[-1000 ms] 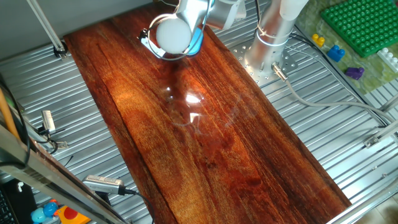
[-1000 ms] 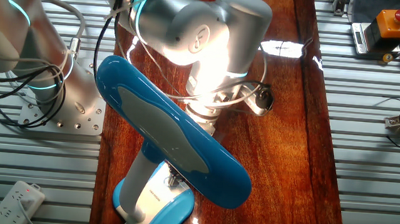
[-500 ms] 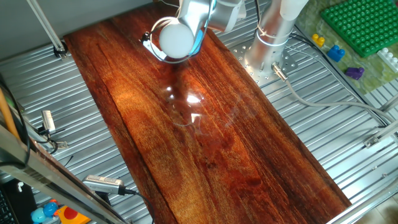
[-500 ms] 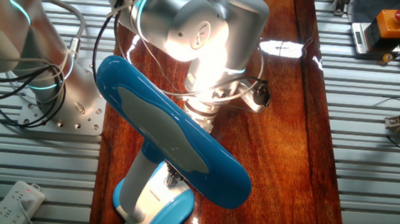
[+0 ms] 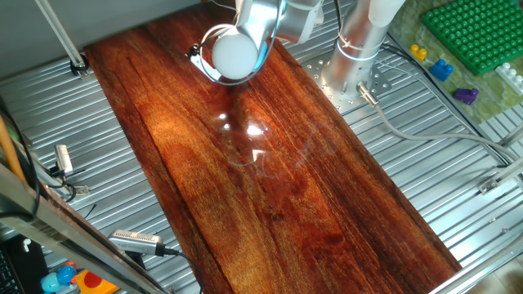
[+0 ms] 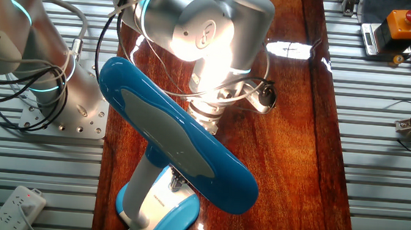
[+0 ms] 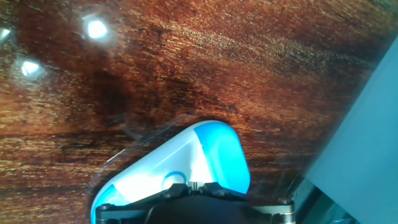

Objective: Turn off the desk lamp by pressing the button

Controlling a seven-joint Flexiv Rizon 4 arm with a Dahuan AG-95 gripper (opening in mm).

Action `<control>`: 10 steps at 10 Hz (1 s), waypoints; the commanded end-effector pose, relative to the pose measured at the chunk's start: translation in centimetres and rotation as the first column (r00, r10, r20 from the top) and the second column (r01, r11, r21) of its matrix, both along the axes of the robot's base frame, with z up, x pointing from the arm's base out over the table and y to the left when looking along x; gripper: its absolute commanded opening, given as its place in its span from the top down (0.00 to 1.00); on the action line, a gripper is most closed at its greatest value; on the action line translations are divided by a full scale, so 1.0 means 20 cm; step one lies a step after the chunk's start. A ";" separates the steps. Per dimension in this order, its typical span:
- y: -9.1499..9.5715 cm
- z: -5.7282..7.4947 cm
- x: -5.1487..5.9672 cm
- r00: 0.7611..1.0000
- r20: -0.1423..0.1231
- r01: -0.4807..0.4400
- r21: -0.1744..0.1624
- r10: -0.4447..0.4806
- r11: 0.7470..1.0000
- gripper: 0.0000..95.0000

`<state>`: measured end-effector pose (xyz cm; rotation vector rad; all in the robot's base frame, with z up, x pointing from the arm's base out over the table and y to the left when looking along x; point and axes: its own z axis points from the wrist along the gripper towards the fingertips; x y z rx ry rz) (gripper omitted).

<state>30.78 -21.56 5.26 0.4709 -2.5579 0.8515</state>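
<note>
The end effector shows fingertips pressed together just beside the button on the white panel of the desk lamp, whose base sits on the worktop. A descent slightly off could land beside the button, or tip the light base. The lamp's blue head crowds one side; elsewhere the wood lies open

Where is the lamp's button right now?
In the hand view the button sits bottom centre on the white panel of the desk lamp base, just ahead of the gripper; neither fixed view shows it.
</note>
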 end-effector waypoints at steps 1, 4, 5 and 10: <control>0.00 -0.01 0.00 1.000 0.003 0.001 -0.003 -0.001 1.000 1.00; 0.01 -0.01 0.00 1.000 0.000 -0.005 0.007 0.005 1.000 1.00; 0.01 -0.01 0.00 1.000 -0.002 -0.007 0.010 0.007 1.000 1.00; 0.01 -0.02 0.00 1.000 0.001 -0.002 0.013 0.002 1.000 1.00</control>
